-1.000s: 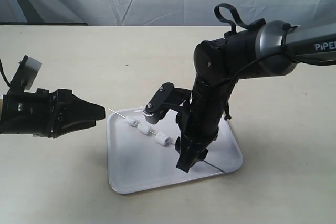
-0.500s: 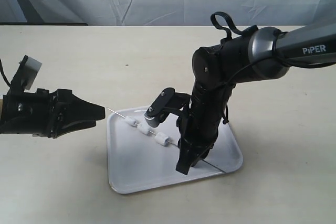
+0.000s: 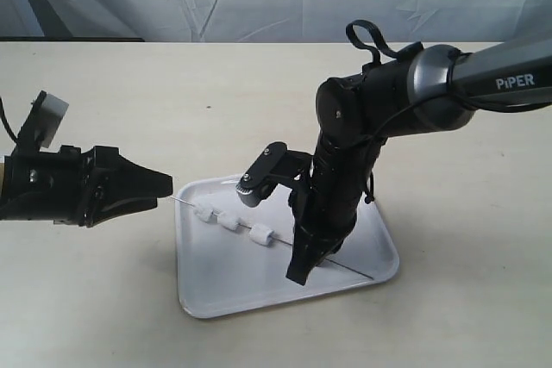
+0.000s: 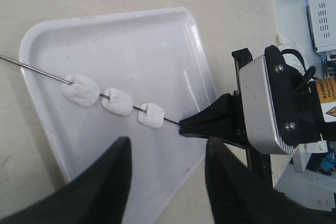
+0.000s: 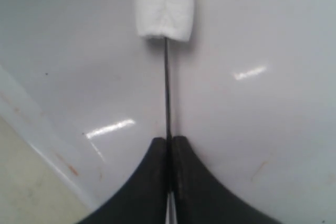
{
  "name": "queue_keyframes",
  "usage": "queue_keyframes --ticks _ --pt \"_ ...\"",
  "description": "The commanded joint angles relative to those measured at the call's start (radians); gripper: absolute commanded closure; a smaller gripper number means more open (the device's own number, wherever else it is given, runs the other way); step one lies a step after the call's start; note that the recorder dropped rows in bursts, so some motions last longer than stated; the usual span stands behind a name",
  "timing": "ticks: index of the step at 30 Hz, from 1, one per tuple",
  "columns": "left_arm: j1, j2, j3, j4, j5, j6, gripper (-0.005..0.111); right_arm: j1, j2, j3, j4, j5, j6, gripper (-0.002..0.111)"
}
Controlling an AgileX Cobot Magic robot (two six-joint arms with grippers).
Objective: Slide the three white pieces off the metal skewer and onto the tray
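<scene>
The three white pieces [image 3: 228, 221] are threaded in a row on the metal skewer [image 3: 345, 268], which slants low over the tray [image 3: 224, 282]. My right gripper [image 3: 297, 271] is shut on the skewer just behind the last piece, seen close in the right wrist view as the right gripper [image 5: 169, 142], skewer [image 5: 167, 77] and nearest piece [image 5: 164, 3]. My left gripper [image 3: 164, 185] is open beside the skewer's free end, outside the tray's left rim. In the left wrist view the left gripper [image 4: 168, 142] holds nothing, while the pieces [image 4: 117, 102] and skewer [image 4: 37, 69] lie beyond it.
The tray [image 4: 157, 51] rests on a plain beige table [image 3: 172, 92] with a grey cloth backdrop behind. The right arm [image 3: 345, 170] rises steeply over the tray's middle. A white box [image 4: 325, 14] stands off the table's edge.
The skewer's free end has dropped and shifted slightly toward the left gripper, carrying the three pieces lower over the tray. The right gripper has closed on it. The left arm has not moved.
</scene>
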Motion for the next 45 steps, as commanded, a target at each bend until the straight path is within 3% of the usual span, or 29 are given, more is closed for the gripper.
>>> queue_keyframes --ticks 1,13,18,28,45 --pt "-0.002 0.0 0.002 -0.01 -0.006 -0.002 0.063 -0.002 0.013 -0.001 0.01 0.021 -0.003 0.109" --pt "-0.002 0.0 0.002 -0.12 -0.161 -0.074 0.063 -0.002 -0.08 -0.001 0.006 0.096 0.018 0.109" --pt "-0.002 0.0 0.002 -0.114 -0.177 -0.177 0.063 -0.002 -0.146 -0.001 -0.018 0.127 0.047 0.109" --pt "-0.002 0.0 0.002 -0.102 -0.157 -0.274 0.064 -0.002 -0.249 -0.001 -0.07 0.166 0.153 0.109" --pt "-0.004 0.0 0.002 -0.132 -0.105 -0.265 0.067 -0.002 -0.326 -0.001 0.142 0.21 0.121 0.109"
